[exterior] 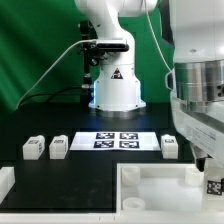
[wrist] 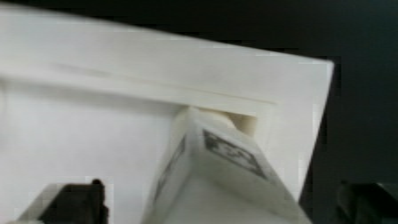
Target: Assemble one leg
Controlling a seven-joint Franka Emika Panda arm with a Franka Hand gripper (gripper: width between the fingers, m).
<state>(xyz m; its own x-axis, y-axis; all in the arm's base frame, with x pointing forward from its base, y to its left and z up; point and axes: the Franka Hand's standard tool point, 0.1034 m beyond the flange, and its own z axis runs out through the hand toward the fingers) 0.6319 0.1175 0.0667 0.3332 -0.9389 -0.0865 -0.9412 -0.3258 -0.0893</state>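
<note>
- The gripper (wrist: 222, 205) shows in the wrist view as two dark fingertips (wrist: 75, 203) spread wide apart, one on each side of a white leg (wrist: 221, 160); neither tip touches it, so the pincer is released and grips nothing
- That leg stands in a corner of the large white panel (wrist: 107, 110), against its raised rim, with a black-and-white tag on the face turned to the camera
- In the exterior view the gripper (exterior: 207, 165) hangs low at the exterior view's right, over the panel (exterior: 160, 185) at the front; its fingertips are hard to make out there
- A tagged leg (exterior: 212, 184) sits at the panel's right corner, just beneath the gripper
- Three more legs rest on the dark table (exterior: 15, 120): two (exterior: 34, 147) (exterior: 59, 147) side by side at the exterior view's left, one (exterior: 171, 146) at the right
- The marker board (exterior: 114, 140) lies flat between them, showing four tags
- The arm's white base (exterior: 116, 85) rises behind the board, before a green backdrop (exterior: 35, 50)
</note>
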